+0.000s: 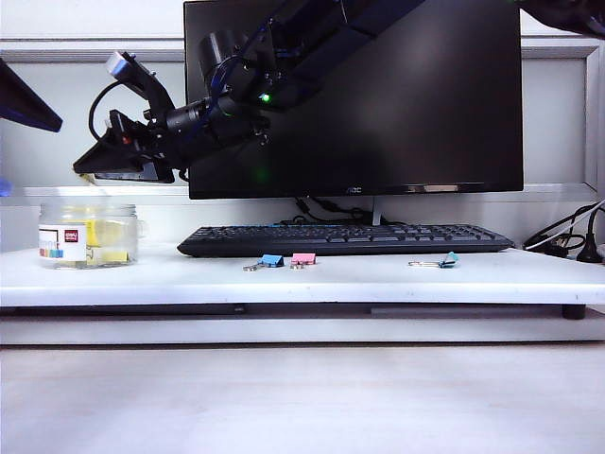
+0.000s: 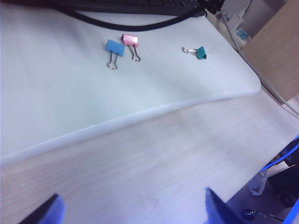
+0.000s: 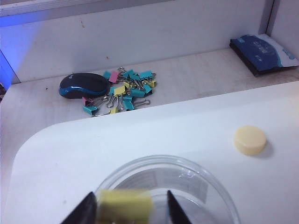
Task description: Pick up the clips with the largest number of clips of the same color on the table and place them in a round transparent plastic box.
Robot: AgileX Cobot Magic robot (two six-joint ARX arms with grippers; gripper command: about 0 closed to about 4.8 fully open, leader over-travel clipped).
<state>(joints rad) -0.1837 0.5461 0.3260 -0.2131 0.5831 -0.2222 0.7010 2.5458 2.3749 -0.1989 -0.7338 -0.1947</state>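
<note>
Exterior view: the right gripper [image 1: 118, 163] hung over the round transparent plastic box [image 1: 88, 235], which stood at the 9 o'clock end of the table [image 1: 378, 276]; yellow clips [image 1: 113, 253] lay inside it. A blue clip [image 1: 272, 260], pink clip [image 1: 303, 258] and teal clip [image 1: 448, 259] lay before the keyboard [image 1: 345, 238].

Left wrist view: the left gripper [image 2: 131, 211] was spread wide and empty, well apart from those three clips.

Right wrist view: a yellow clip [image 3: 125, 205] sat between the right fingers [image 3: 85, 208], directly above the box mouth; whether it was gripped I cannot tell. At 11 o'clock, a mouse [image 3: 84, 85] beside a heap of mixed clips [image 3: 126, 90].
</note>
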